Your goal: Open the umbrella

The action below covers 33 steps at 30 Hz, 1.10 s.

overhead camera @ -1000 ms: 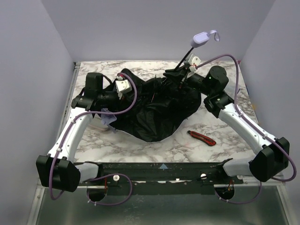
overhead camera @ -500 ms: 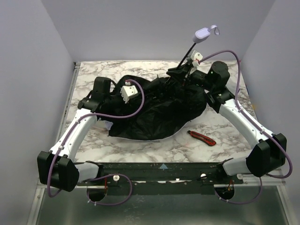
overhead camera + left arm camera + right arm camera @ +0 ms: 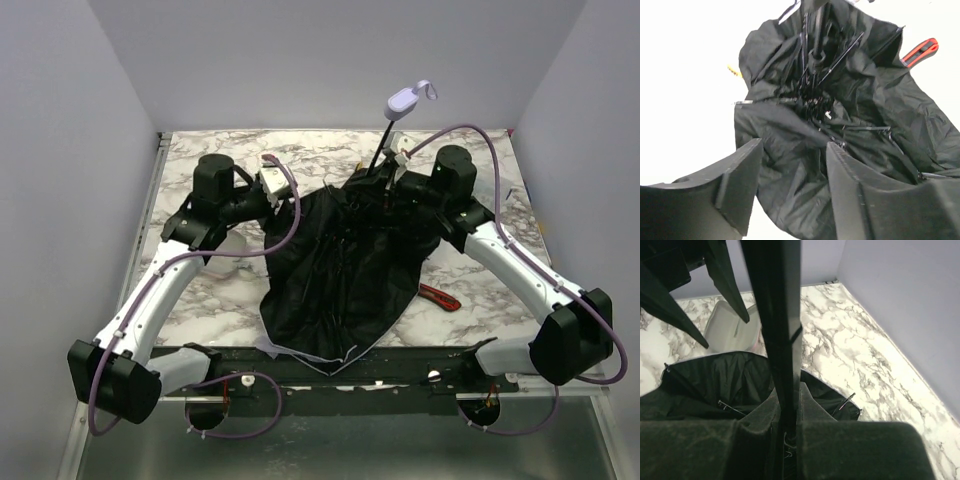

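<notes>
The umbrella (image 3: 335,270) now spreads farther forward; the left gripper (image 3: 792,187) has released it (jaws apart), while the right gripper (image 3: 786,412) clamps the shaft (image 3: 777,315).

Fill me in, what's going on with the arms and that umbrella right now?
The right gripper is clamped on the thin black shaft of the umbrella, handle pointing up toward the back wall. The left gripper is open and empty, hovering over the black lining. The canopy is only partly spread, crumpled on the table, its near tip past the front edge. A utility knife lies beside it.
</notes>
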Available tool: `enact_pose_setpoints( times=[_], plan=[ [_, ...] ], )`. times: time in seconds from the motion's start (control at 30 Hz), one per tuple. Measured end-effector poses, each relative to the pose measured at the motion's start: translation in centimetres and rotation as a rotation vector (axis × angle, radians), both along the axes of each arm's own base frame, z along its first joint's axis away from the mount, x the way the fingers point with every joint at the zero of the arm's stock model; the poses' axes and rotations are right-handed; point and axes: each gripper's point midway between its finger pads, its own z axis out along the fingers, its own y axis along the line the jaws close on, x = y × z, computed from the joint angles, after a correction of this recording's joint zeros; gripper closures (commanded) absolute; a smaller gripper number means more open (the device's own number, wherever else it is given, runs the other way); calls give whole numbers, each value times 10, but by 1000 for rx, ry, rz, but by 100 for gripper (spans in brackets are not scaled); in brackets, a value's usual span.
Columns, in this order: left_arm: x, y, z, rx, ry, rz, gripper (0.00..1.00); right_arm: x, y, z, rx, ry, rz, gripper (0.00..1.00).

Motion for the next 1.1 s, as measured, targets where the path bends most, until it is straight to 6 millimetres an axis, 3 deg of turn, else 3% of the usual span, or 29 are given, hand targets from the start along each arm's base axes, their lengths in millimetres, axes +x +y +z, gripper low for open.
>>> enact_pose_setpoints(
  times=[0.1, 0.3, 0.37, 0.47, 0.6, 0.83, 0.97, 1.1],
  plan=[
    [-9, -21, -1, -6, -55, -74, 51, -3, 1, -8, -10, 25, 7, 100],
    [-18, -59, -31, 36, -33, -198, 53, -3, 1, -8, -11, 25, 9, 100],
    [-18, -67, -48, 72, -10, -220, 60, -3, 1, -8, -12, 27, 10, 100],
    [-14, -69, -75, 144, 24, -215, 77, -4, 0, -10, -16, 35, 10, 100],
    [-1, -47, -110, 291, 65, -123, 90, -6, -1, -13, -33, 56, 8, 100],
    [10, 1, -149, 478, 89, -11, 95, -11, -7, -4, -50, 73, -4, 100],
    [21, 23, -152, 487, 113, 50, 95, -9, -9, 6, -41, 71, -12, 100],
    [35, 37, -140, 447, 122, 104, 96, -9, -8, 18, -26, 55, -13, 100]
  ],
)
